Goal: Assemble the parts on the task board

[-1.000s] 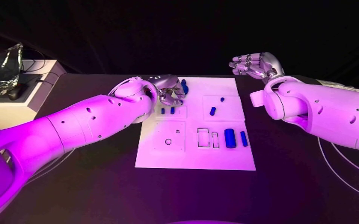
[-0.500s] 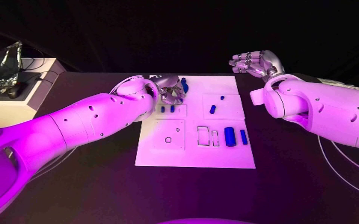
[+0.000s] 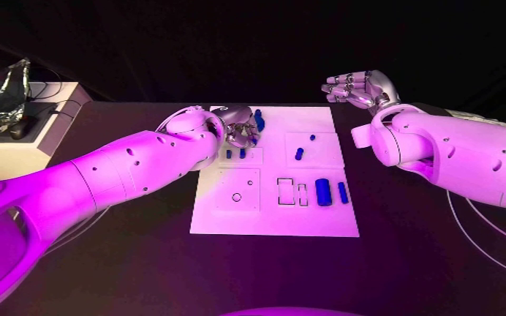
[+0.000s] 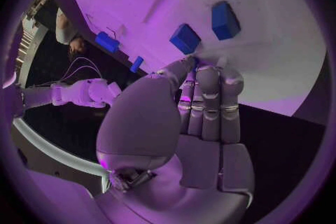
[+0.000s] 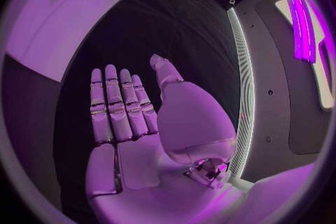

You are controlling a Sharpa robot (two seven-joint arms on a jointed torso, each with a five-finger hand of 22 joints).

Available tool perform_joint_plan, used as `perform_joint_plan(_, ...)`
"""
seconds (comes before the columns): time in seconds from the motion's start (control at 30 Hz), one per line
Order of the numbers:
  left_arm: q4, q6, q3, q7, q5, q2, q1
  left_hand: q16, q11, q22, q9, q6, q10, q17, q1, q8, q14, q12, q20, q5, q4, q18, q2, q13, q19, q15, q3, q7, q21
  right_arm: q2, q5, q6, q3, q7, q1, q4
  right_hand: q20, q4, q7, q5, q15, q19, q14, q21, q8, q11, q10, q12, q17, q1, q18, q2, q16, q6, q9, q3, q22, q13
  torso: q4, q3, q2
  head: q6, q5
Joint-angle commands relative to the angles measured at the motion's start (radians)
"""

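My left hand (image 3: 240, 127) hangs low over the task board (image 3: 276, 221) near its far left corner, fingers together and pointed down, their tips at the board beside a blue part (image 4: 185, 38); from the wrist view I cannot tell whether anything is pinched under them. A round blue part (image 3: 259, 120) with a small knob lies just beside the hand toward the far edge, and two small blue pegs (image 3: 235, 153) stand in a raised square just nearer me. My right hand (image 3: 357, 90) is held off the board past its far right corner, above the black table (image 3: 126, 257), flat with fingers side by side and the thumb apart, holding nothing. The rest of the parts sit untouched: a short blue piece (image 3: 300, 154) mid-board and a thick blue cylinder (image 3: 324, 192) with a slim blue bar (image 3: 343, 192) toward the right edge.

As I judge it, the pick calls for a slow close around the nearest piece, wrist steady, lifting straight up so the neighbouring pegs are not knocked.
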Motion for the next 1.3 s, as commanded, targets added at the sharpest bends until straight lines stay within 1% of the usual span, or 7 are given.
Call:
perform_joint_plan(0.03,-0.002,0.028,-0.001,-0.011,-0.006,0.005,-0.001,0.004,0.001,0.019,-0.001,0.000,0.007,-0.001,-0.001,-0.002,0.001,0.002,0.003,-0.002,-0.007,0.009,0.009,0.001,0.006,0.004,0.000,0.002,0.006,0.000,-0.008,0.014,0.000,0.012,0.000,0.002,0.001,0.001,-0.003,0.007,-0.002,0.009,-0.004,-0.003,-0.004,-0.004,-0.003,-0.002,-0.002,-0.010,0.002,-0.003,-0.003,-0.003,0.000,0.004,0.000,-0.001,0.0008,0.0001,0.000,0.000,0.000)
perform_joint_plan(0.37,-0.003,0.009,-0.001,-0.009,-0.003,0.004,-0.002,0.004,-0.014,0.022,0.001,0.041,0.043,-0.001,0.001,-0.001,0.003,0.014,-0.006,-0.002,-0.013,0.001,0.037,0.002,0.008,-0.006,-0.008,-0.003,0.013,0.001,-0.008,0.015,0.000,0.012,0.000,0.001,0.001,0.002,-0.004,0.007,-0.002,0.009,-0.003,-0.003,-0.004,-0.004,-0.002,-0.002,-0.002,-0.011,0.002,-0.003,-0.003,-0.003,0.000,0.004,0.000,-0.001,0.0014,-0.0001,0.000,-0.001,-0.001)
perform_joint_plan(0.6,0.000,-0.051,-0.001,-0.012,0.014,-0.001,-0.002,0.002,-0.018,0.029,0.001,0.070,0.077,-0.002,0.008,-0.001,0.013,-0.004,-0.016,-0.001,-0.032,-0.008,0.054,0.003,0.020,-0.011,-0.004,0.009,0.033,0.002,-0.008,0.015,0.000,0.013,0.000,0.000,0.001,0.003,-0.003,0.007,-0.002,0.009,-0.003,-0.003,-0.003,-0.004,-0.002,-0.002,-0.002,-0.012,0.002,-0.002,-0.003,-0.002,0.000,0.004,0.000,-0.001,0.0008,-0.0007,-0.001,0.000,0.001)
perform_joint_plan(0.9,0.026,-0.096,0.002,0.026,0.077,-0.030,-0.004,-0.002,-0.018,0.035,-0.001,0.083,0.104,-0.004,-0.003,-0.003,0.023,-0.037,-0.018,-0.001,-0.062,-0.009,0.056,0.004,0.028,-0.012,0.029,0.012,0.052,0.002,-0.008,0.015,0.000,0.014,0.000,0.000,0.000,0.005,-0.004,0.008,-0.002,0.009,-0.003,-0.003,-0.004,-0.005,-0.002,-0.002,-0.002,-0.013,0.001,-0.001,-0.003,-0.002,0.000,0.005,0.000,-0.001,-0.0005,-0.0009,-0.001,0.002,0.002)
perform_joint_plan(1.03,0.050,-0.094,0.017,0.038,0.121,-0.055,-0.005,-0.001,-0.017,0.035,-0.002,0.080,0.101,-0.003,-0.008,-0.004,0.022,-0.039,-0.017,-0.001,-0.066,-0.009,0.055,0.003,0.027,-0.011,0.030,0.014,0.053,0.000,-0.004,0.015,0.000,0.012,0.000,0.002,0.000,0.005,-0.004,0.008,-0.002,0.009,-0.003,-0.002,-0.004,-0.005,-0.002,-0.002,-0.002,-0.012,0.001,-0.002,-0.003,-0.002,0.000,0.005,0.000,-0.001,0.0020,-0.0016,-0.001,0.002,-0.001)
perform_joint_plan(1.2,0.081,-0.074,0.040,0.039,0.166,-0.088,-0.004,0.000,-0.013,0.034,-0.002,0.072,0.092,-0.001,-0.012,-0.004,0.020,-0.040,-0.015,-0.002,-0.065,-0.008,0.054,0.003,0.025,-0.008,0.032,0.016,0.051,-0.001,0.004,0.016,0.000,0.011,0.000,0.006,0.000,0.005,-0.004,0.008,-0.002,0.009,-0.003,-0.002,-0.004,-0.005,-0.002,-0.002,-0.002,-0.012,0.001,-0.002,-0.003,-0.002,0.000,0.005,0.000,-0.001,0.0019,0.0000,-0.001,0.002,0.001)
perform_joint_plan(1.3,0.103,-0.057,0.055,0.035,0.194,-0.109,-0.004,0.000,-0.013,0.034,-0.002,0.072,0.092,-0.001,-0.013,-0.003,0.019,-0.040,-0.014,-0.002,-0.065,-0.007,0.053,0.003,0.025,-0.008,0.032,0.016,0.051,-0.002,0.006,0.016,0.000,0.010,0.000,0.007,0.000,0.005,-0.004,0.008,-0.002,0.009,-0.003,-0.002,-0.004,-0.005,-0.002,-0.002,-0.002,-0.012,0.001,-0.002,-0.003,-0.002,0.000,0.005,0.000,-0.001,0.0029,-0.0012,-0.002,0.002,0.001)
